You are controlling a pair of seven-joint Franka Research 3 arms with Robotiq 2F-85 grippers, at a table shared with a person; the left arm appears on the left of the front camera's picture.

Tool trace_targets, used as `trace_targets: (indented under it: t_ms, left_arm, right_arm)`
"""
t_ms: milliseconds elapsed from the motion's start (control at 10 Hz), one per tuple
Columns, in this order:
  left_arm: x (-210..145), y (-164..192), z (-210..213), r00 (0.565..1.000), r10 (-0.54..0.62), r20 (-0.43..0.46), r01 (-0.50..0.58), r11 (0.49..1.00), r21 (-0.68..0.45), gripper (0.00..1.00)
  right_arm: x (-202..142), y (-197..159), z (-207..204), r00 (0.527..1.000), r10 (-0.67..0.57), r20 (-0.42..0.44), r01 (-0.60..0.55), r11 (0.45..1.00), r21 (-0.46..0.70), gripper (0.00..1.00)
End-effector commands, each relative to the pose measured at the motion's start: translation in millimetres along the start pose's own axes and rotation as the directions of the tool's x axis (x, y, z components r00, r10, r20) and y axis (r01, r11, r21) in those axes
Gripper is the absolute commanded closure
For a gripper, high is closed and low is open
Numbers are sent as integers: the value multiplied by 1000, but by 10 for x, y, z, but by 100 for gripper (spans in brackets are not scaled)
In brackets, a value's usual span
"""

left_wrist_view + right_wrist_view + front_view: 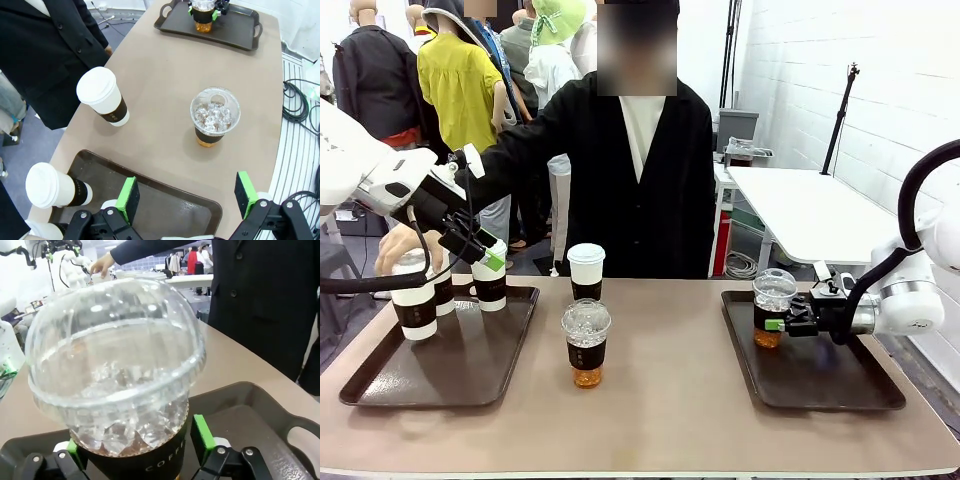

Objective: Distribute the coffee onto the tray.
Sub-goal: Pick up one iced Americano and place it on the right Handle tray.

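On the right tray [865, 385] stands a clear dome-lidded cup [773, 305] of amber coffee with ice. My right gripper [782, 323] is open around its black sleeve [150, 462], green pads [202, 432] close on both sides. The left tray [380, 385] holds three white-lidded cups [490, 285]; the person's hand [392, 250] rests on the nearest one [415, 305]. My left gripper [187, 197] hangs open over that tray [165, 207], nothing between its fingers. A white cup [102, 102] and a second dome cup [215, 115] stand on the bare table between the trays.
The person stands at the table's far edge [640, 280], one arm stretched towards the left tray. Most of the right tray's floor is bare. Cables [300, 105] lie on the floor beside the table.
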State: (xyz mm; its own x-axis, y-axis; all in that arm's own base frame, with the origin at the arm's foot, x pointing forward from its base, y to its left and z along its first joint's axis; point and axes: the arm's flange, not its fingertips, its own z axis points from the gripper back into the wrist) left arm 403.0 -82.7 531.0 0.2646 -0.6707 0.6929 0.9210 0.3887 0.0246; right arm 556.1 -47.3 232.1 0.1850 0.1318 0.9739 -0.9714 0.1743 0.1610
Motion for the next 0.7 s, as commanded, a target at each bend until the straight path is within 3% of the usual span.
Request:
trace_targets:
  t_ms: [0, 600]
  left_arm:
    - [-20, 29, -4, 1000, -15, 21, 15, 1000, -13, 0]
    - [-20, 29, -4, 1000, -15, 21, 15, 1000, -13, 0]
  right_arm:
    - [17, 47, -1, 1000, -24, -20, 23, 999, -31, 0]
    - [-23, 281, 308, 1000, -23, -10, 22, 996, -89, 0]
